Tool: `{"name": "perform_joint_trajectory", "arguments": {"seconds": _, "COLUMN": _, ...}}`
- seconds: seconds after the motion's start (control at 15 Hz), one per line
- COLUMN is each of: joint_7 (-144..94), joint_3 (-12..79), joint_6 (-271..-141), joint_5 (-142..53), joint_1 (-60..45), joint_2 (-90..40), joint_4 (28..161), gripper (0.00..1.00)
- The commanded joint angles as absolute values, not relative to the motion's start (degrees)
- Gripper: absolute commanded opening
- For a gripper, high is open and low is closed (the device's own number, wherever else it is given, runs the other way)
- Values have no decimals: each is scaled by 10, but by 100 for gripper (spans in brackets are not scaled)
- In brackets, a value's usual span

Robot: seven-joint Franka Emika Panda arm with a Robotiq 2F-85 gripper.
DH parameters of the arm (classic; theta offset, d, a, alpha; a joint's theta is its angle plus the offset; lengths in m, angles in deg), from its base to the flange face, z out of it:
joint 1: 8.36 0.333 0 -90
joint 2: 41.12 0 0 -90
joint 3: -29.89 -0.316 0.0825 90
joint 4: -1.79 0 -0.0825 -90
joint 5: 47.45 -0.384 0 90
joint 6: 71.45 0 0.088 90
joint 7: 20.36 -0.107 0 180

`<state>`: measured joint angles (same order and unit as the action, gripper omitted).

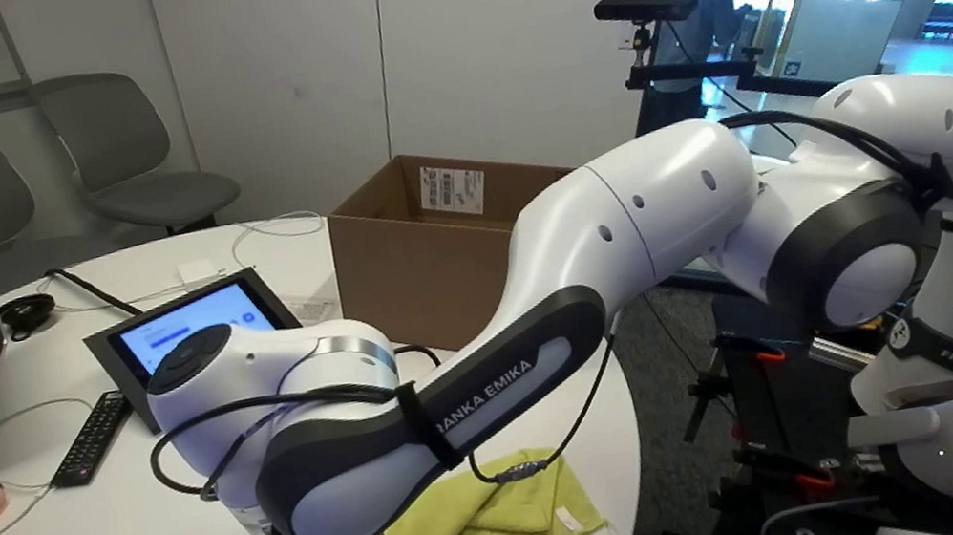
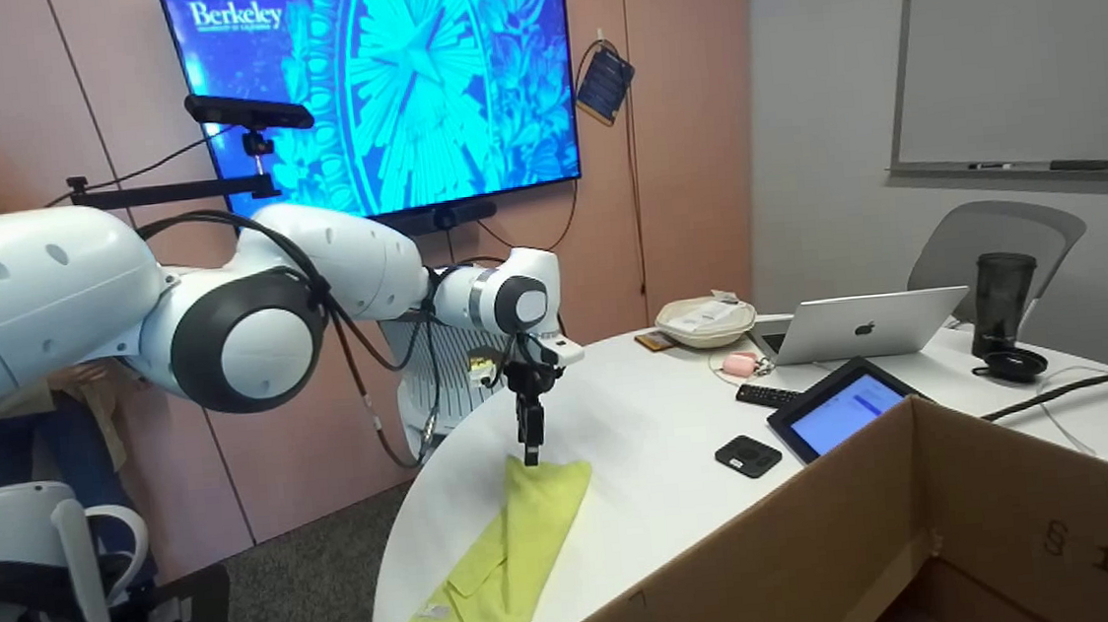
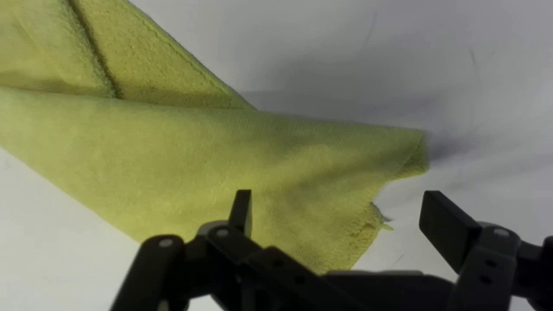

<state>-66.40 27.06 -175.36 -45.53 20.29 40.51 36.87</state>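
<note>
A folded yellow-green cloth lies on the white table in both exterior views. It fills much of the wrist view, with a folded flap at the upper left and a frayed end to the right. My black gripper is open and holds nothing. In the wrist view the left finger is over the cloth and the right finger is over bare table beyond the cloth's end. In an exterior view the gripper points down at the cloth's far end. Whether the fingertips touch the cloth cannot be told.
An open cardboard box stands on the table near a tablet. A small black device, a remote, a pink case, a laptop, a pale bowl and a dark cup are on the table.
</note>
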Motion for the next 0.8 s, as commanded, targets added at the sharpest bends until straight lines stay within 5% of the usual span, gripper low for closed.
{"name": "perform_joint_trajectory", "arguments": {"seconds": 0.0, "joint_7": -660, "joint_3": 274, "joint_6": -1728, "joint_5": -459, "joint_1": 209, "joint_2": 446, "joint_4": 294, "gripper": 100}}
{"name": "perform_joint_trajectory", "arguments": {"seconds": 0.73, "joint_7": -653, "joint_3": 266, "joint_6": -1744, "joint_5": -471, "joint_1": 211, "joint_2": 443, "joint_4": 330, "gripper": 100}}
